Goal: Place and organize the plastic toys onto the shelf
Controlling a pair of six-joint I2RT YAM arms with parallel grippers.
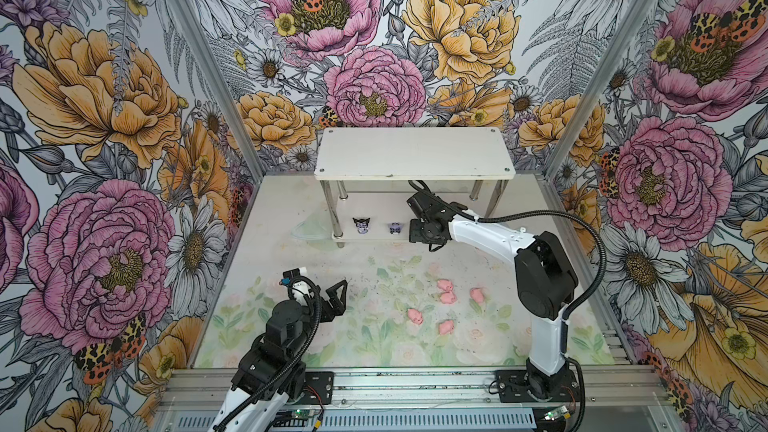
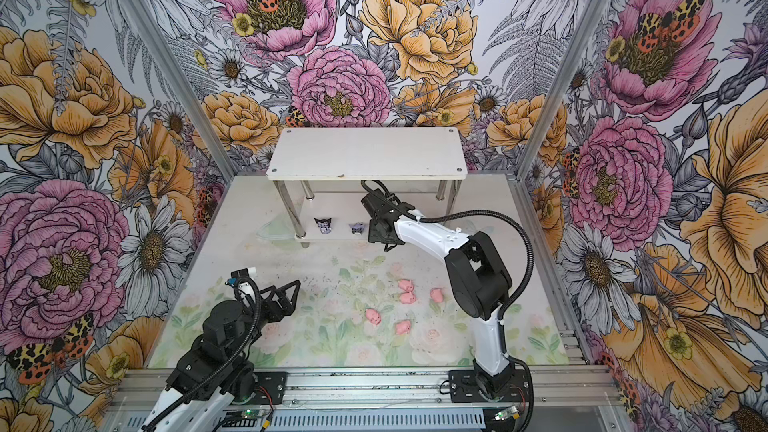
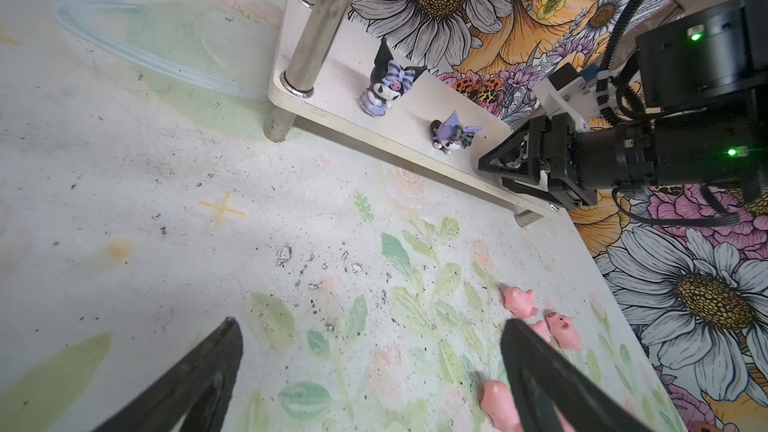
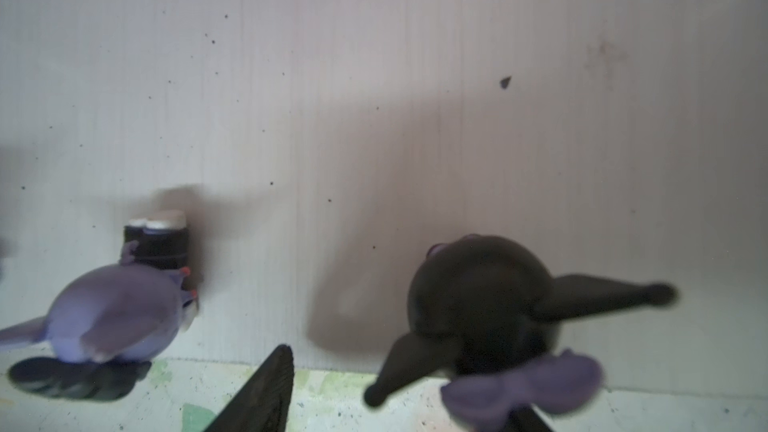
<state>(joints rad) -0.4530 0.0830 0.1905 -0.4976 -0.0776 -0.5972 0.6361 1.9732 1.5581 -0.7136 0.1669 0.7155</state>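
Both our grippers stand released: left gripper near pink pigs, right gripper flanking a black-eared figure at the shelf.

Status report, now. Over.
Left gripper open, hovering over the table. Right gripper open, straddling third eared figure on shelf lower tier, beside two eared figures. Five pigs unplaced on table. No obstruction seen.

The shelf is white, its posts shiny silver. The figures are black and lavender. The pigs are pink. The tabletop shows faded green leaves and pale pink roses.
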